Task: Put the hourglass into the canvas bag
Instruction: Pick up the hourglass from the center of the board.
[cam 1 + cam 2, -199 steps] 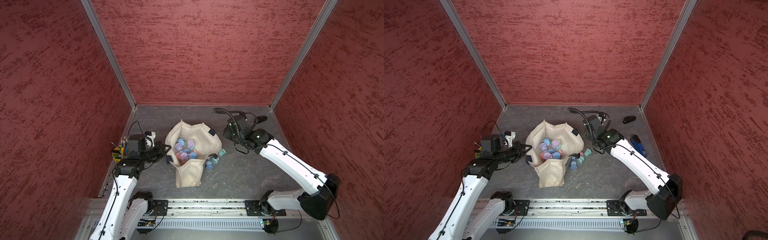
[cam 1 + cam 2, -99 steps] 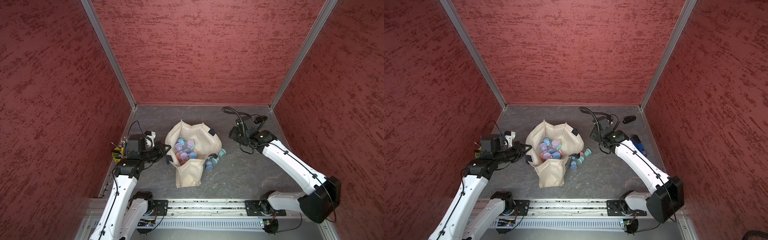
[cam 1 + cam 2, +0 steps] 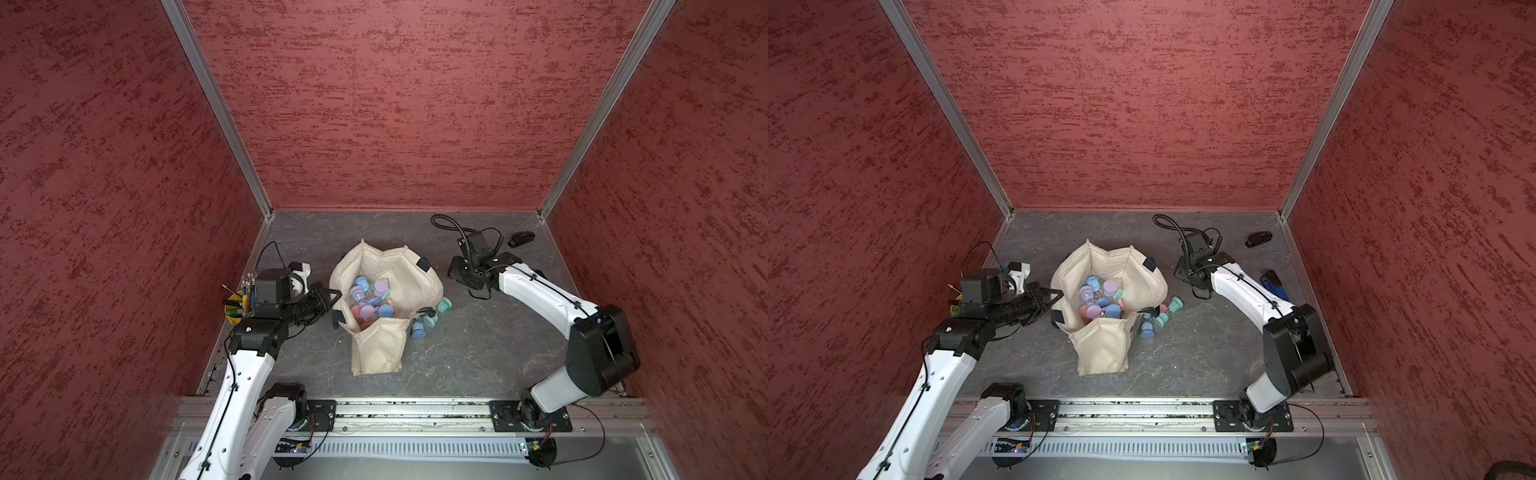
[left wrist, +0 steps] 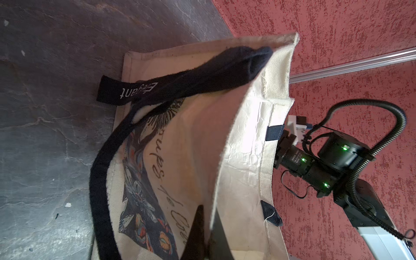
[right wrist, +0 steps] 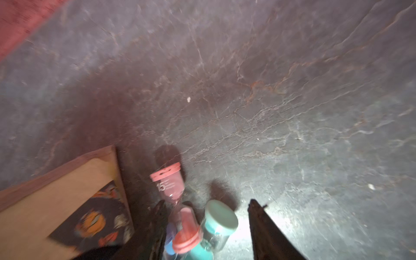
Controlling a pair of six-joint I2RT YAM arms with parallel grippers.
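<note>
Around the canvas bag (image 3: 415, 282), which sits open at the middle of the worktop (image 3: 478, 357), few other things lie about. A yellow cup of pens (image 3: 235, 309) stands by the left wall beside the left arm, a small black object (image 3: 520, 239) lies near the back right corner, and a blue tool (image 3: 1273, 284) lies beside the right arm. Many hourglasses (image 3: 368, 295) with pink, blue and purple caps are piled inside the bag. A few loose hourglasses (image 3: 428, 320) lie on the worktop just beside its right side, with the bag's wall between them and the opening.

The left fingers (image 4: 195, 227) are closed tight on the bag's rim, the canvas edge pinched between them, and a dark strap (image 4: 108, 180) hangs close by. The right fingers (image 5: 265, 225) stand partly apart above the worktop and hold nothing. A pink hourglass (image 5: 167, 180) and a teal-capped hourglass (image 5: 219, 219) show between them in the right wrist view.

That view is blurred, and its edge cuts off a blue-capped hourglass. In both top views the wrist hides the right fingertips.
</note>
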